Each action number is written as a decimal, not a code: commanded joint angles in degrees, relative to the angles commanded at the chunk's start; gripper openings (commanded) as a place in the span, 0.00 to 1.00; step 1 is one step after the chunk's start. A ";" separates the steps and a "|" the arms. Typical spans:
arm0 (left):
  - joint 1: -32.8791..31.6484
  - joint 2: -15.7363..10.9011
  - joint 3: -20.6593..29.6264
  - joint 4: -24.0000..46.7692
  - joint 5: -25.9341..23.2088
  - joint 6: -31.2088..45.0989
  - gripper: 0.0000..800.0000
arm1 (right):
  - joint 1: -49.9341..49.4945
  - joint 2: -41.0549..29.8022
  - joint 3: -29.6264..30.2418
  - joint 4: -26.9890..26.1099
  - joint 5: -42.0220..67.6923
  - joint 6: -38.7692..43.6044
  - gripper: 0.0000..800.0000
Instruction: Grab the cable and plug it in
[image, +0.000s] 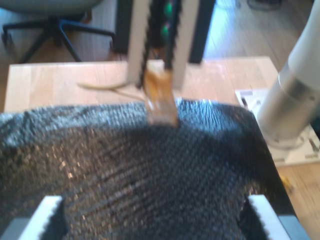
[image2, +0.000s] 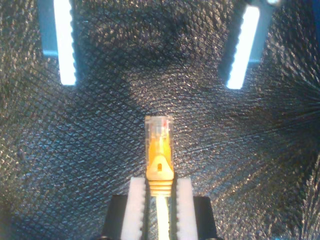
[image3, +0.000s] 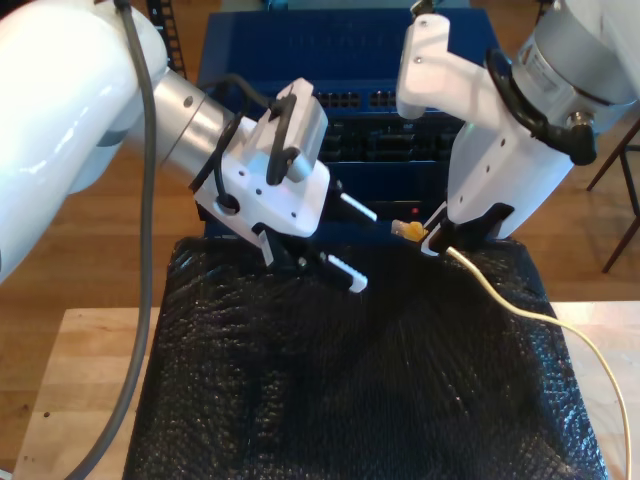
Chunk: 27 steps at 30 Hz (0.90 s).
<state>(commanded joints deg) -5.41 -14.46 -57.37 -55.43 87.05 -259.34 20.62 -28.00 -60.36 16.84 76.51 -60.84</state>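
Currently, my second gripper (image2: 160, 192) is clamped on the cable (image2: 161, 212) just behind its plug (image2: 159, 145), with both white serrated fingers (image2: 136, 205) pressed against the ribbed yellow strain-relief boot. In the exterior view this arm descends from the upper right, its white housing tilted toward the view's left, and the plug (image3: 408, 230) projects from the fingertips toward the centre of the scene, held clear above the black mat (image3: 360, 400). The plug is a small clear-yellowish plastic block; the cable (image3: 560, 325) is thin, yellow and round, trailing from the gripper toward the exterior view's lower right across the mat and onto the wooden table (image3: 85, 380). My first gripper (image3: 345, 240) stands with its jaws spread apart and grips nothing; its arm enters from the exterior view's upper left and angles down toward the centre, the two toothed white fingers (image3: 343, 269) pointing at the plug. The first wrist view looks across the mat at the held plug (image: 161, 102), blurred, between the opposing fingers. The mat is black, with a fine glossy diamond texture. A dark blue equipment unit (image3: 345, 70) with rows of ports stands at the far side.
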 joint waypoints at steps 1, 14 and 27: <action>0.09 0.00 0.00 -0.09 0.00 0.00 1.00 | 0.00 0.00 0.00 0.09 0.00 0.00 0.01; 0.44 -0.18 -0.09 -3.78 0.62 0.09 1.00 | -0.18 0.00 0.00 1.49 0.00 0.00 0.01; 0.62 -1.49 -0.18 -4.48 2.02 0.35 0.99 | -0.18 0.09 0.00 2.46 0.00 0.00 0.01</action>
<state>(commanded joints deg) -4.79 -15.96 -57.55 -59.91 89.08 -258.99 20.44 -27.91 -60.36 19.30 76.51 -60.84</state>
